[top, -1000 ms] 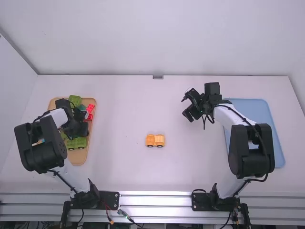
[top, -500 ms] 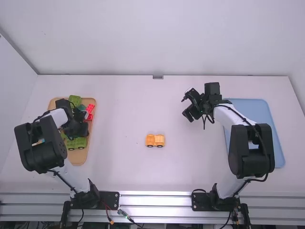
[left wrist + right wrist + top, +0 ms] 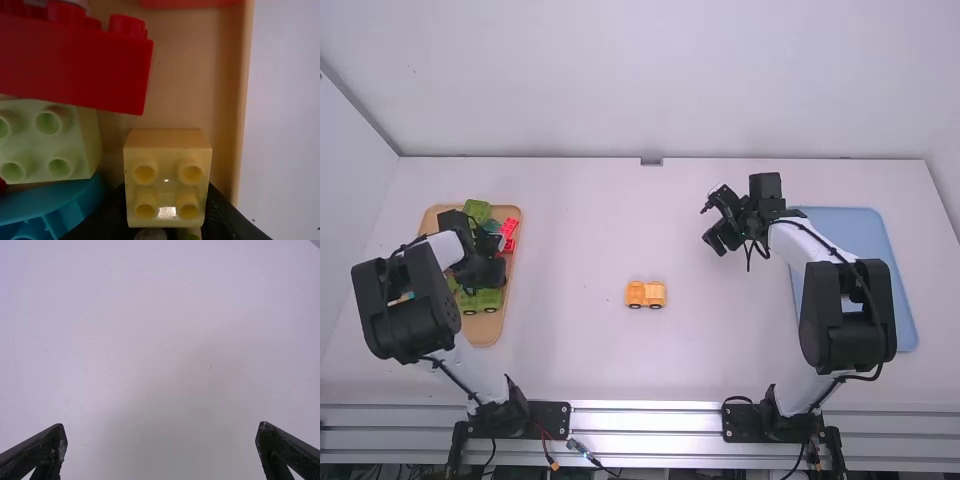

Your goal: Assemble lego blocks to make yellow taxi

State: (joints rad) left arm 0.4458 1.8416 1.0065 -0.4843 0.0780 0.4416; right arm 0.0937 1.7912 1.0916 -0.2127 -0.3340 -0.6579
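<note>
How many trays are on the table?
2. A wooden tray holding blocks is at the table's left side, partly covered by the left arm; a blue tray is at the right, partly behind the right arm.

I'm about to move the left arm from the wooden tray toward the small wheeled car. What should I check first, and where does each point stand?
1. Yellow block between the fingers of the left gripper: ok.
2. Block's studs facing the wrist camera, uncovered: ok.
3. Block lifted off the floor of the wooden tray: cannot tell.
4. Red block outside the grip: ok.
5. Right gripper open, with nothing between its fingers: ok.
6. Yellow block on the wheeled car: not ok, it is in the left gripper over the tray.
</note>
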